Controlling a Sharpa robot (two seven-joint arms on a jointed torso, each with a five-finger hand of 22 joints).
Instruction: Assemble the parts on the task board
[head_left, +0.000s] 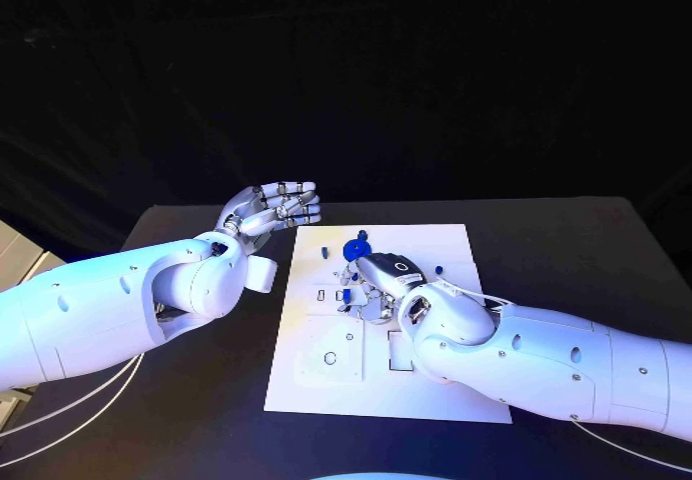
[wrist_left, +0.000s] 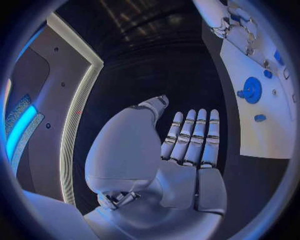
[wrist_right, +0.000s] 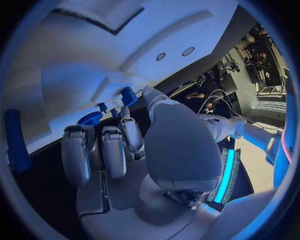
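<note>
The white task board (head_left: 433, 395) lies in the middle of the black table. My right hand (head_left: 378, 285) is down over its middle, fingers curled. In the right wrist view it holds nothing, with small blue parts on the board (wrist_right: 94, 55) just past its fingertips. A blue gear (head_left: 359, 247) lies at the board's far edge, with a small blue part (head_left: 326, 252) beside it. My left hand (head_left: 274, 210) hovers off the board's far left corner; in the left wrist view its fingers (wrist_left: 190, 132) are straight and hold nothing.
A long blue bar (wrist_right: 15, 140) lies on the board in the right wrist view. The left wrist view has the blue gear (wrist_left: 252, 90) and a small blue part (wrist_left: 260, 118) on the board (wrist_left: 265, 135). Bare black table surrounds the board.
</note>
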